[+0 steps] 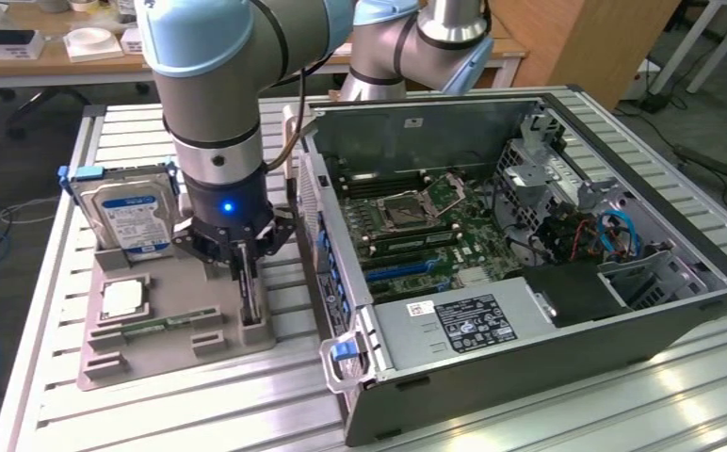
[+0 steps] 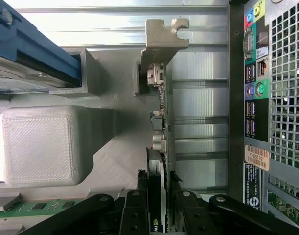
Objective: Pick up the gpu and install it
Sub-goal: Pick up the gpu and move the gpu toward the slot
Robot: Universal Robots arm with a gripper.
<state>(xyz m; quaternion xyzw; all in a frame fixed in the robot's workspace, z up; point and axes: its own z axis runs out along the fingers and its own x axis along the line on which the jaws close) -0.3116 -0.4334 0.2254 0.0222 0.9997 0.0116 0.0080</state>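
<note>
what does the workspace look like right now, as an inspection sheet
surface: ribbed metal table, bearing a grey holder and an open computer case
job's things: gpu standing on edge in the holder's slot
clutter: hard drive and memory stick in the holder
grippers: gripper shut on the gpu's upper edge
cables: blue and red cables inside the case
surroundings: cluttered desk behind

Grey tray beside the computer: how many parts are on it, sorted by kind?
hard drive: 1
pale square piece: 1
memory stick: 1
gpu, standing on edge: 1
Total: 4
</note>
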